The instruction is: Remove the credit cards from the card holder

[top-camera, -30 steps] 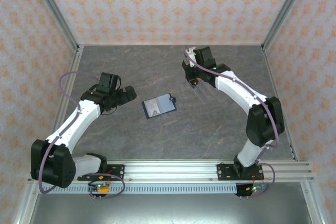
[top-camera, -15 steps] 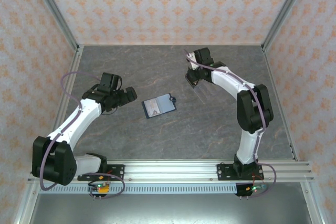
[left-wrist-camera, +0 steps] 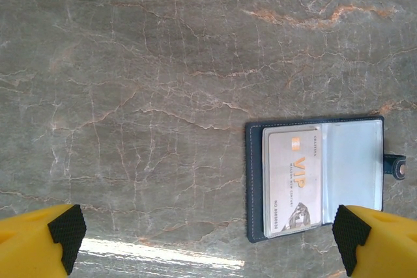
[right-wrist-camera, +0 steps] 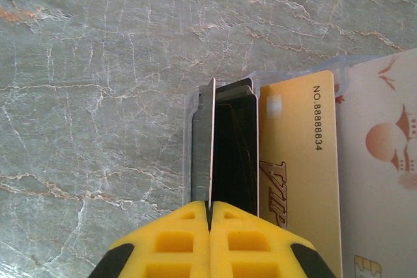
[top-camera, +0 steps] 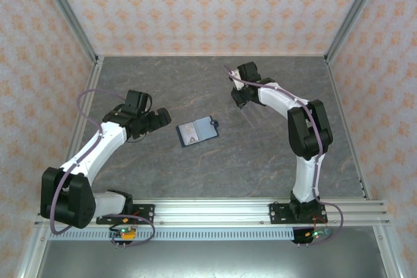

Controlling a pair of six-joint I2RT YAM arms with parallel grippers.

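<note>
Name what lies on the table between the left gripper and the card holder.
Nothing: in the top external view, the stretch of table between the left gripper and the card holder is bare.

Bare stone on most sides; obstacles mid-table and at right rear
The card holder lies open and flat mid-table, bare table all round it; the left gripper, jaws wide, stands near its left edge, barring that approach; the right gripper, pinched on a pale card, hangs above cards in a clear plastic holder at right rear; patterned walls close three sides.
</note>
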